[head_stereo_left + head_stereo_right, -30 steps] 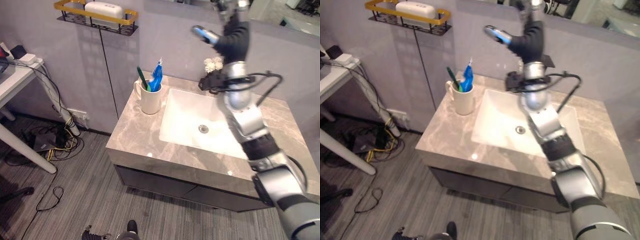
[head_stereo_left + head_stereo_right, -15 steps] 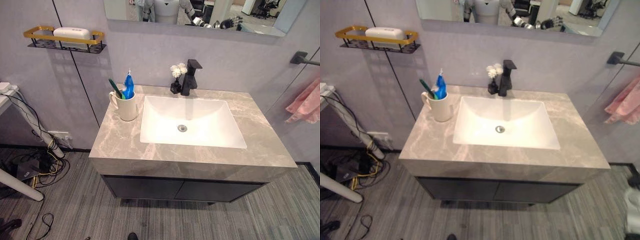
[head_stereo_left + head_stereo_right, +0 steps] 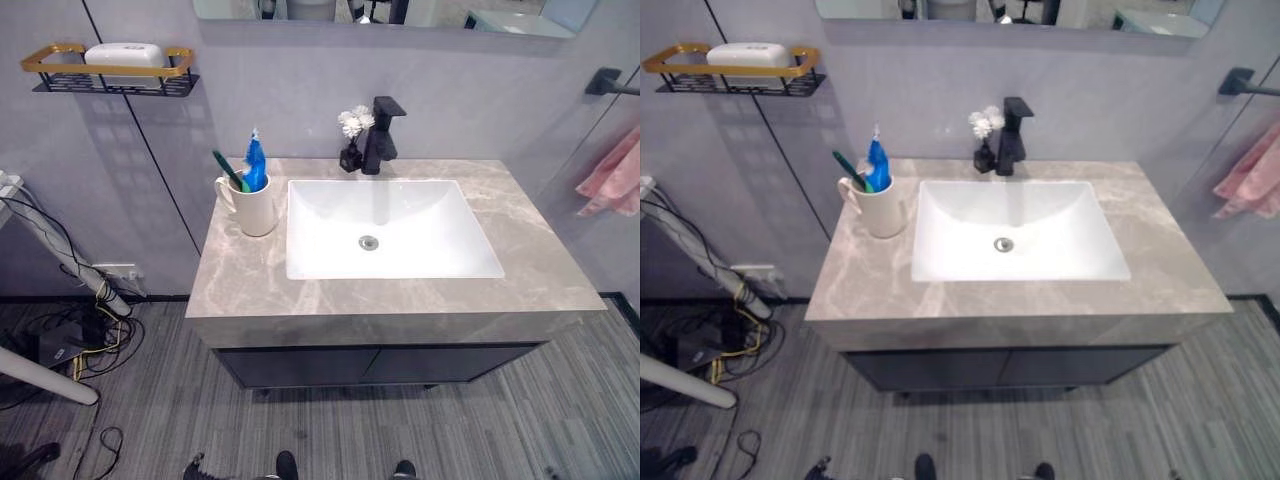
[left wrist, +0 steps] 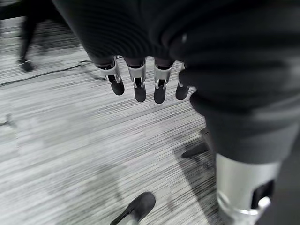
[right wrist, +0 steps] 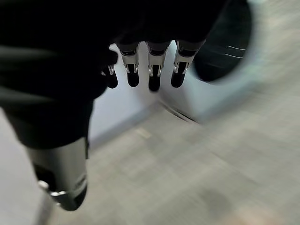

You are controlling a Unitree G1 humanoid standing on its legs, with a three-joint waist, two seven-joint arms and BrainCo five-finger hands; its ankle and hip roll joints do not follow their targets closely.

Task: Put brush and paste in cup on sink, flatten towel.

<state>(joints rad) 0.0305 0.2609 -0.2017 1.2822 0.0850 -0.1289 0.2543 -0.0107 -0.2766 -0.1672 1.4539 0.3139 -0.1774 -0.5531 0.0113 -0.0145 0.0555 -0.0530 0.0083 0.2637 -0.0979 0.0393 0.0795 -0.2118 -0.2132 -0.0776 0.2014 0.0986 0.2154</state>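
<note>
Green brush [image 3: 229,170] and blue paste [image 3: 255,166] stayed in the cup [image 3: 255,206]; pink towel [image 3: 612,176] was cut off, perhaps bunched; left hand [image 4: 140,70] and right hand [image 5: 150,61] hung with fingers relaxed, holding nothing.

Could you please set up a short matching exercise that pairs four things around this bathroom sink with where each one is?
Things:
1. green toothbrush
2. pink towel
3. white soap bar
4. small white flowers

Places:
A. on the gold-railed wall shelf
B. beside the black tap
C. in the cream mug with the blue toothpaste tube
D. hanging on the wall at the right

Pairs: 1-C, 2-D, 3-A, 4-B
</note>
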